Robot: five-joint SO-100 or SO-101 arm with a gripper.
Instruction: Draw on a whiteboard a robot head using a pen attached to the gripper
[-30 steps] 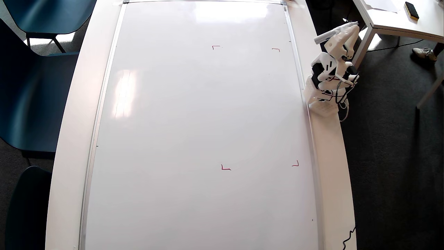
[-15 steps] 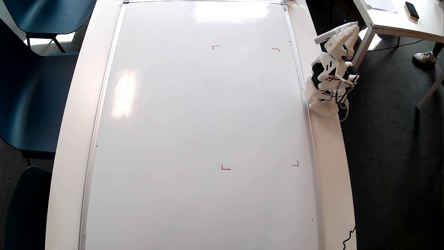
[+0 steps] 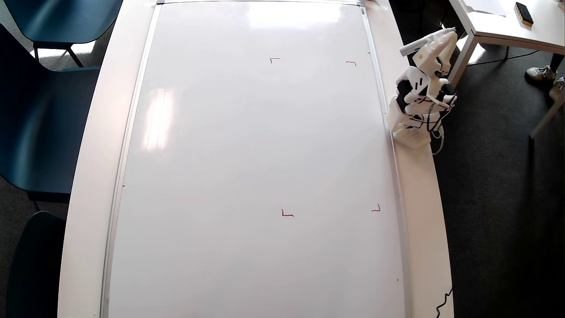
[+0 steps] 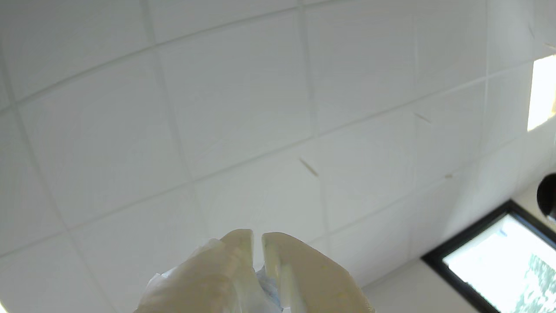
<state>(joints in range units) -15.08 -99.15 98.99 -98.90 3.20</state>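
The whiteboard (image 3: pixel 247 154) fills the table in the overhead view. It is blank apart from four small red corner marks, such as the one at the upper left (image 3: pixel 274 59). No blue robot head drawing shows. The arm is folded at the board's right edge. Its gripper (image 3: pixel 448 37) is raised off the board and points to the upper right, beyond the table. The white pen (image 3: pixel 415 47) lies along the gripper, with one end sticking out to the left. In the wrist view the gripper (image 4: pixel 257 237) points at the ceiling, jaws together with a thin slit.
The arm's base (image 3: pixel 410 128) sits on the table's right rim. Blue chairs (image 3: pixel 44 110) stand on the left. A second white table (image 3: pixel 507 31) with a black and yellow block (image 3: pixel 524 13) is at the top right, and shoes (image 3: pixel 540 73) are beside it.
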